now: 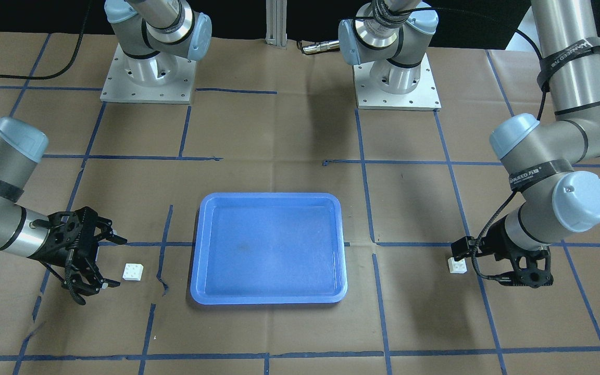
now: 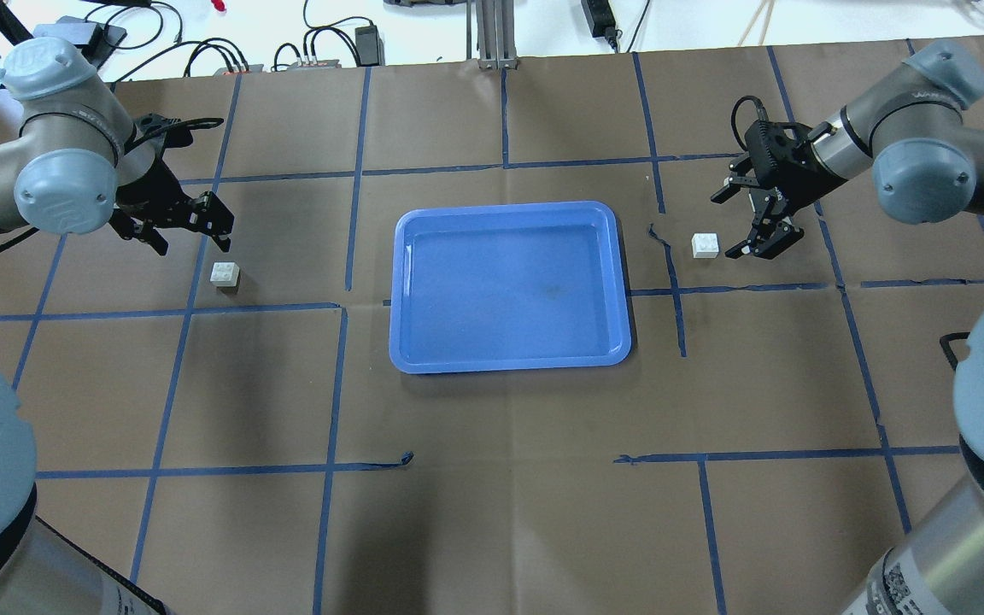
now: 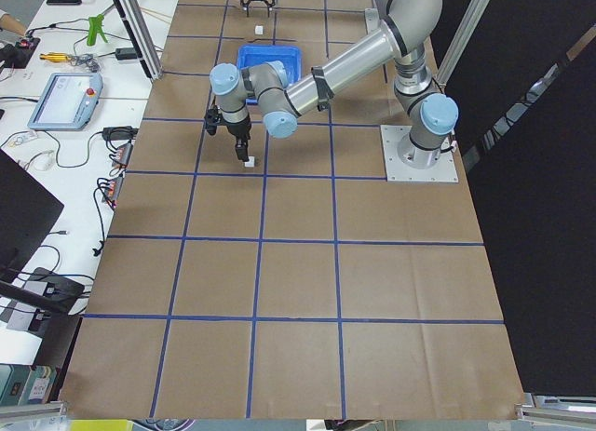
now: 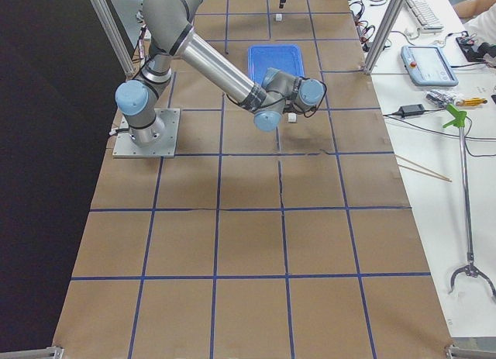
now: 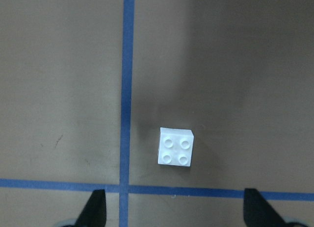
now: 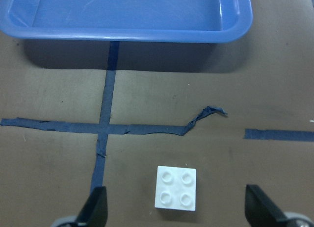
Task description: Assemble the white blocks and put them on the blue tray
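Observation:
The blue tray (image 2: 510, 359) lies empty at the table's middle, also in the front view (image 1: 269, 298). One white block (image 2: 225, 273) sits on the paper left of the tray. My left gripper (image 2: 149, 236) is open just beside and above it, and the block (image 5: 176, 147) shows ahead of the fingertips (image 5: 98, 210). The other white block (image 2: 705, 245) sits right of the tray. My right gripper (image 2: 731, 225) is open close beside it, and the block (image 6: 176, 188) lies between the fingertips (image 6: 97, 210) with the tray rim (image 6: 147, 35) beyond.
Brown paper with blue tape lines covers the table. A tape end curls up (image 6: 208, 113) between the right block and the tray. The two arm bases (image 1: 146, 78) (image 1: 396, 80) stand at the robot's side. Cables and power bricks (image 2: 321, 51) lie beyond the far edge.

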`<move>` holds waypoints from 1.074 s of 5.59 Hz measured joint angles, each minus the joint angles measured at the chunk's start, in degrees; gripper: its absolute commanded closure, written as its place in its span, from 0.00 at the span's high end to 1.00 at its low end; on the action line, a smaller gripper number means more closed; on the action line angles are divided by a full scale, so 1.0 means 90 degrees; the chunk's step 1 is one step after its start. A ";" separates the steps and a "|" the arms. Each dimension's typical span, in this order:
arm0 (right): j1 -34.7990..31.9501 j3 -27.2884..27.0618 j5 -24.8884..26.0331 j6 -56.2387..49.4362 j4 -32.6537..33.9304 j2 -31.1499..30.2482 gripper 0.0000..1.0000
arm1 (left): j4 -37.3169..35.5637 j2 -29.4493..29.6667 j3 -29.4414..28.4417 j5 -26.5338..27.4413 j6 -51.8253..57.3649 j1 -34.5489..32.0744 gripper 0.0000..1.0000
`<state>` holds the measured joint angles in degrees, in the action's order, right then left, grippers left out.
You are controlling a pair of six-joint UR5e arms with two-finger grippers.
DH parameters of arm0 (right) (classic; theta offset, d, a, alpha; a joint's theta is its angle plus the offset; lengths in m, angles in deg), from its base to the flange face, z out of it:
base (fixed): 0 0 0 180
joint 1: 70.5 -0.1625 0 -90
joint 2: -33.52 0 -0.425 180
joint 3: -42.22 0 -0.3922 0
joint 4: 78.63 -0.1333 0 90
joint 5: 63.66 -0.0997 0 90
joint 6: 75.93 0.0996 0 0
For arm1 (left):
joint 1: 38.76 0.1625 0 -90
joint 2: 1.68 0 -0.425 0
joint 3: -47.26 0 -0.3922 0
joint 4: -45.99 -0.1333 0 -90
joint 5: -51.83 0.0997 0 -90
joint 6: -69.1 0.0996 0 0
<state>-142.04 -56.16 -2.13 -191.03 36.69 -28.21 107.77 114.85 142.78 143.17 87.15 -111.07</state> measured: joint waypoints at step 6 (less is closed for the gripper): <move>0.0052 -0.0045 -0.0321 -0.0015 0.0370 0.0392 0.98 | -0.0682 0.0350 0.0363 -0.0039 0.0136 -0.0020 0.24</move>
<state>-141.57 -56.57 -5.02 -191.16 40.02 -24.68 101.62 117.99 146.05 142.82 88.37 -111.26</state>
